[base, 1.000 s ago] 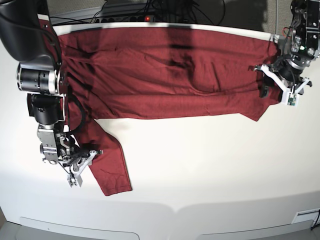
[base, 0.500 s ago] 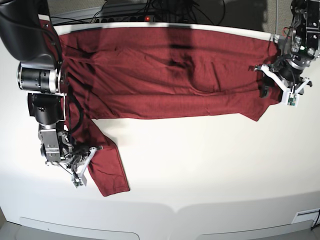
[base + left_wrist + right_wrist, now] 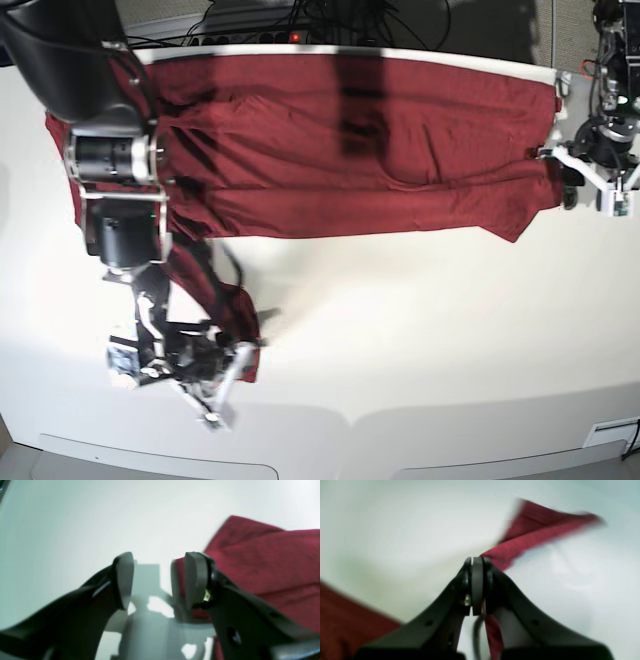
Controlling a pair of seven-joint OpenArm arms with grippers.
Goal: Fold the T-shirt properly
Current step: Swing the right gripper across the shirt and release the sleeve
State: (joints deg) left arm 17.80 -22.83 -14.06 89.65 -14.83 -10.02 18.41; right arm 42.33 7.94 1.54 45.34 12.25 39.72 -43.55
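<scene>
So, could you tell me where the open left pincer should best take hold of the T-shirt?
Probably the T-shirt's side edge beside the left pincer, approached from the bare table. The cloth lies flat there and one fingertip already borders it, so sliding a finger underneath looks easiest.

T-shirt [image 3: 350,140]: dark red, long-sleeved, plain thin knit, slightly wrinkled
Body: spread flat across the far half of the white desk [image 3: 420,330], folded lengthwise
Sleeve [image 3: 215,290]: trails toward the near edge, its end bunched and lifted
</scene>
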